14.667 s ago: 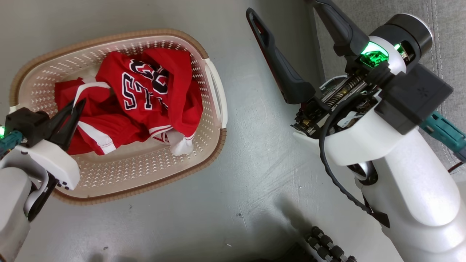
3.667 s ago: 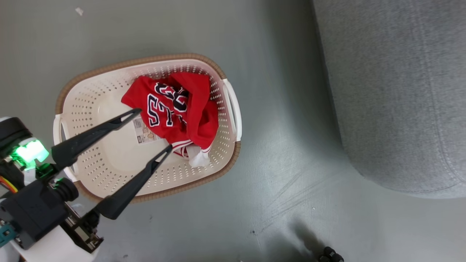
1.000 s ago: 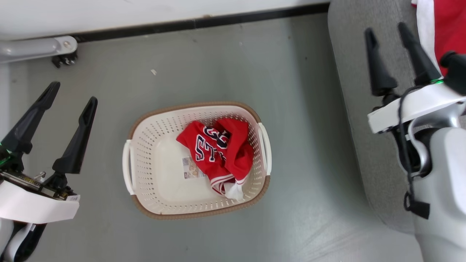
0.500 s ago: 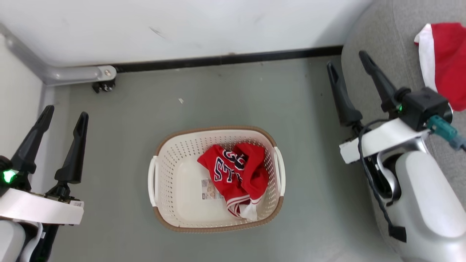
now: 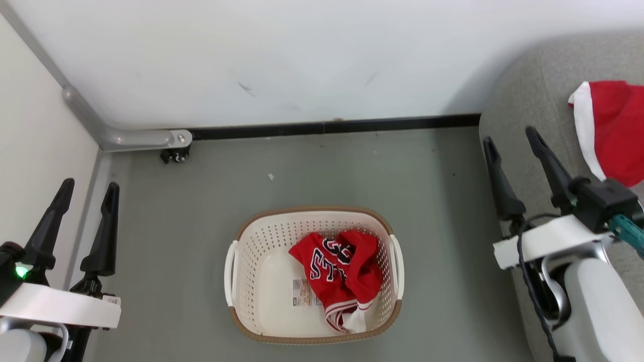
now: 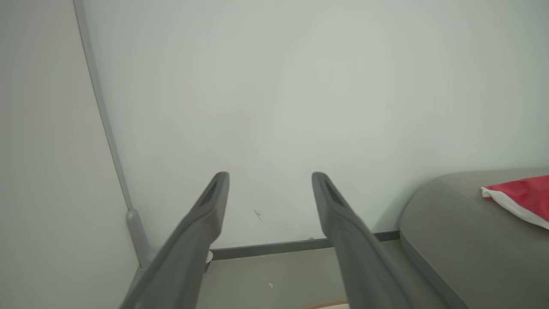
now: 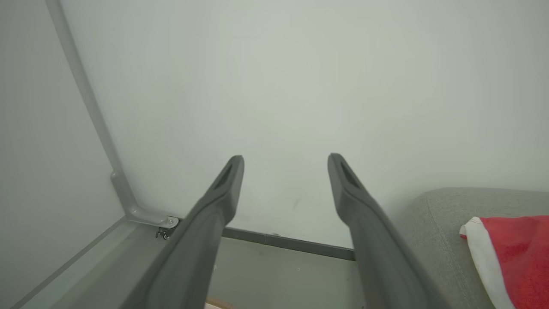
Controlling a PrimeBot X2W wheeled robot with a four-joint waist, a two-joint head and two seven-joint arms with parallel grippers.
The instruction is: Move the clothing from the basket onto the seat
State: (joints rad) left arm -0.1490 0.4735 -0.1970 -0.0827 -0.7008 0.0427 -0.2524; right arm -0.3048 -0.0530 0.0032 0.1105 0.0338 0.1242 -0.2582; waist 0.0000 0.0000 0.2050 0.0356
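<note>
Noting first what is cut off: the plain red garment [image 5: 611, 130] with white trim runs past the head view's right edge, so its full spread on the seat [image 5: 518, 100] cannot be told. The seat itself is cropped at the right and bottom. The jersey [image 5: 334, 266] lies crumpled against the right wall of the basket [image 5: 236, 281], its lettering folded and only partly legible. It covers the right edge of the paper label [image 5: 301, 293] on the basket's floor.

Against the earliest picture, the plain garment has left the basket and now lies on the seat near its far end; the jersey remains inside. Over the last second the camera has lifted, bringing more wall [image 5: 302, 60] into the head view.

The left gripper [image 5: 90, 183] and right gripper [image 5: 508, 134] both stand released, fingers spread, nothing between them, as half a second ago.

The basket is perforated cream plastic with a brown rim and white side handles, standing on the smooth grey floor [image 5: 322, 171]. The seat is grey woven fabric with a rounded corner. A black skirting strip [image 5: 332, 125] edges the wall
</note>
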